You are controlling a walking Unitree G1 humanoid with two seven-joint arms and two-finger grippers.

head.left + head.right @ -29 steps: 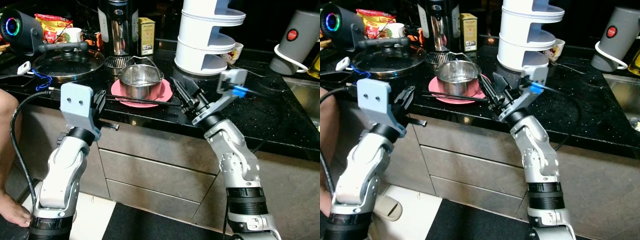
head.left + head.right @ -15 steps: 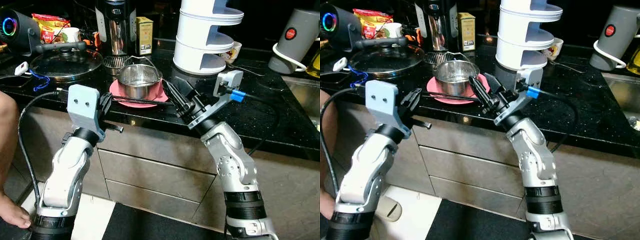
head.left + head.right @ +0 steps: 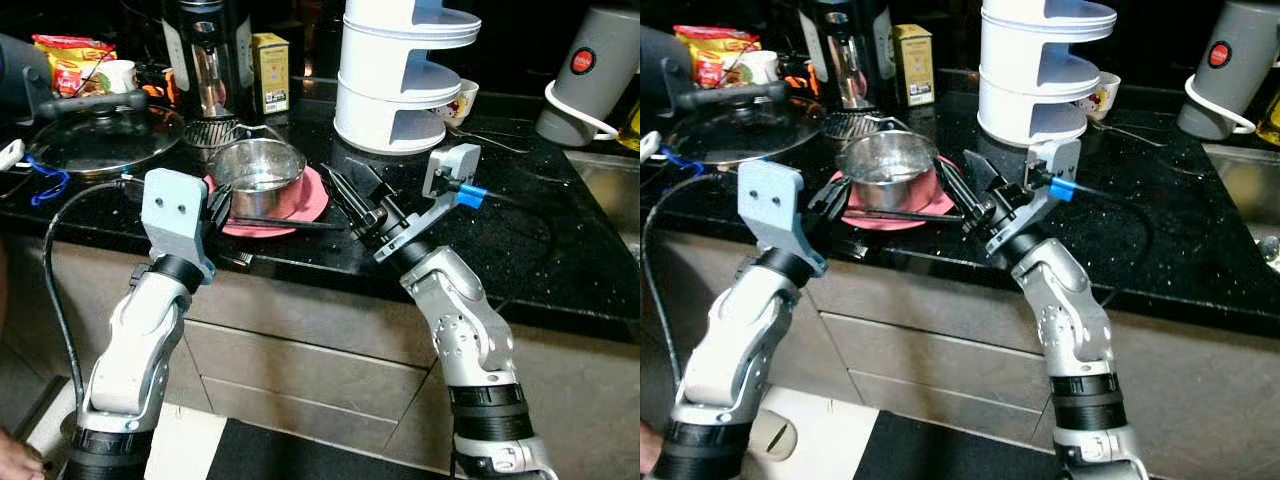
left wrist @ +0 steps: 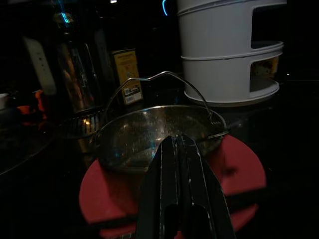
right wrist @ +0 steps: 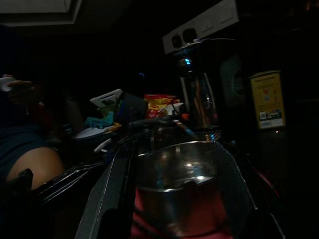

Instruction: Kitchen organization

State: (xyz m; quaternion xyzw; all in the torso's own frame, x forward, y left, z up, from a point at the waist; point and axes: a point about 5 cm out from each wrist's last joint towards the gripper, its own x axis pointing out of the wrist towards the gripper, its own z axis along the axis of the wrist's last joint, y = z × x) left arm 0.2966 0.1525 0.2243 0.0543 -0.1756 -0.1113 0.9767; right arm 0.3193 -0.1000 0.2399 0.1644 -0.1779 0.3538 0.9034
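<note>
Both arms up at the black counter (image 3: 520, 250) edge now. Steel pot (image 3: 258, 172) sits on a pink plate (image 3: 305, 200), mid-counter, w/ black chopsticks (image 3: 280, 222) lying across the plate's front rim, just in front of the pot. Thin wire bail handle (image 4: 159, 78) arches over the pot, standing upright.

Left gripper (image 3: 218, 205) is at the plate's left side, fingers pressed together, nothing in them; the left wrist view shows the two black fingers (image 4: 177, 174) closed tight, pointing straight at the pot wall. Right gripper (image 3: 350, 195) comes in from the plate's right side, fingers spread apart, empty; in the right wrist view the pot sits framed between them.

Handling call: pot looks thin stainless, prob. light and empty, stiff, but polished so slippery on a side pinch. Bail is the tempting grab, yet it pivots, so the pot would swing. Better bet, imo: pinch the rolled rim, one finger inside, one outside. Plate looks rigid plastic, and it could slide on the glossy stone if nudged. Chopsticks are loose and would roll off if the plate tips.

Behind: white tiered rack (image 3: 405, 70), glass lid (image 3: 95, 135), grey kettle (image 3: 590, 75), all well apart from the grippers.
</note>
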